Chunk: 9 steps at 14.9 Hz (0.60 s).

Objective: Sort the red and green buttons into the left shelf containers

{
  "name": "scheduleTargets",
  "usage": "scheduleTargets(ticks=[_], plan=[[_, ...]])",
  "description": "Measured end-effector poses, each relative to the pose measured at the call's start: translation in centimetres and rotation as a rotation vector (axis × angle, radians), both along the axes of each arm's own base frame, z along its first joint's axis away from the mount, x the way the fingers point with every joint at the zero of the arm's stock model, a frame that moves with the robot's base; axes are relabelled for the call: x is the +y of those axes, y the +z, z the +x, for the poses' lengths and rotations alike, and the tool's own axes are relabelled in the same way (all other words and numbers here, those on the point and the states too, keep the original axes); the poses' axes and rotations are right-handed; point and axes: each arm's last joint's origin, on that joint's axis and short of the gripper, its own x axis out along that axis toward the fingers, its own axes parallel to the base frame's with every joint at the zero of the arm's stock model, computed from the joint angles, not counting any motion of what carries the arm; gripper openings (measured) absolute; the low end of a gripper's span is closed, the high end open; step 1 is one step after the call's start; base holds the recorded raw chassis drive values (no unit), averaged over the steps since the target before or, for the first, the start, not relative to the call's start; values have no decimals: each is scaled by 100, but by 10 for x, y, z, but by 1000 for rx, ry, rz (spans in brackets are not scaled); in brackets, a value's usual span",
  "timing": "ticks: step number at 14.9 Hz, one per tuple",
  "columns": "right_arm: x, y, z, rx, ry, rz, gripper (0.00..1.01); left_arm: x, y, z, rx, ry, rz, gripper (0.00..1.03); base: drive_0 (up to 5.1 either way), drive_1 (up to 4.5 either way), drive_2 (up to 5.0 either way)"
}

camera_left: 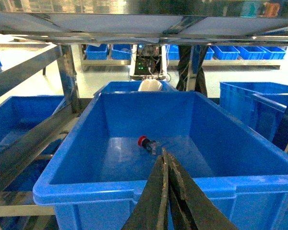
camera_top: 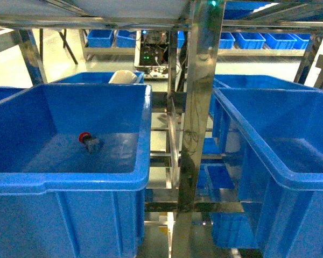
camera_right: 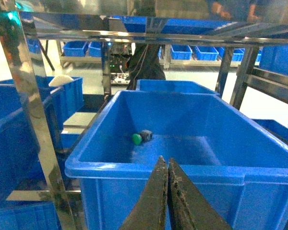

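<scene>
The red button [camera_left: 144, 141] lies on the floor of a big blue tub [camera_left: 62, 189], near the middle, a bit toward the back wall. The green button [camera_right: 137, 138] lies in another tub [camera_right: 86, 170], near its back left corner. The left gripper [camera_left: 166, 158] is clenched with nothing in it, and so is the right gripper [camera_right: 164, 165]. To pick one up well, I think a gripper should open wide first, come straight down over the cap, and squeeze gently.

A steel shelf upright [camera_top: 202, 107] stands before distant small blue trays [camera_top: 258, 40].
</scene>
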Motion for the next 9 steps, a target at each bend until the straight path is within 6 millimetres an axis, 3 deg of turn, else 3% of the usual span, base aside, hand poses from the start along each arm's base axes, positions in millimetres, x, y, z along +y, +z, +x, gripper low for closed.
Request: scheduleTargets(ticks=[4,6,7,9], plan=[[0,1,0,-6,0,0,2,0,0,0,0,-1,0,3,0,0,0],[0,1,0,-6,0,0,27,0,0,0,0,0,0,28,0,0,0],[0,1,0,-6,0,0,49,0,0,0,0,0,0,50,0,0,0],[0,1,0,-6,0,0,56,0,0,0,0,-1,0,59,0,0,0]])
